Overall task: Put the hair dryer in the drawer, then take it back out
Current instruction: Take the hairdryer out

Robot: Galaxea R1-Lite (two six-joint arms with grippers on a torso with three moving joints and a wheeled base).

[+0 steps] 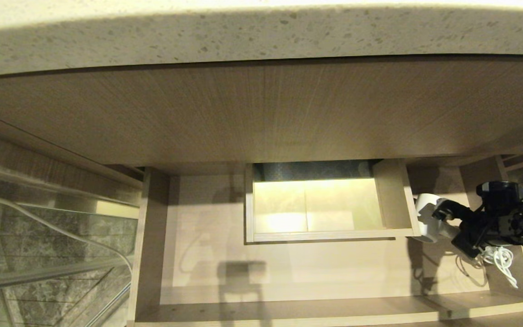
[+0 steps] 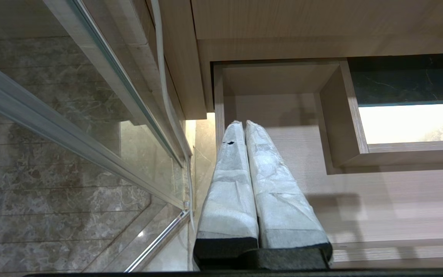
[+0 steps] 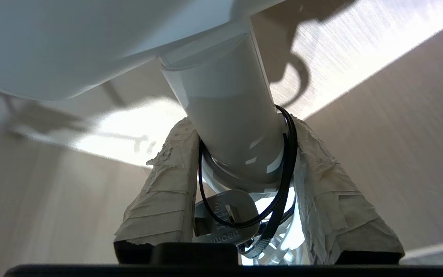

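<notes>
1. Setting: pale wood-grain vanity under a speckled stone counter; wide shallow pale wood drawer point(image 1: 288, 272) pulled out.
2. Right gripper point(image 1: 447, 222) clamps the small white hair dryer point(image 1: 427, 213) by its handle, at the drawer's right end beside the boxed cut-out.
3. Left gripper point(image 2: 244, 127) parked, fingers pressed together.
4. Advice: lift straight, keeping the dangling cord point(image 1: 500, 261) clear of the drawer's walls.

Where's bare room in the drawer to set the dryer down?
The drawer floor lies bare left of the boxed cut-out, and in the strip between cut-out and front rail. Crowded right of the cut-out: the right gripper is clamped on the hair dryer, cord bundled beside it. The left gripper is shut.
</notes>
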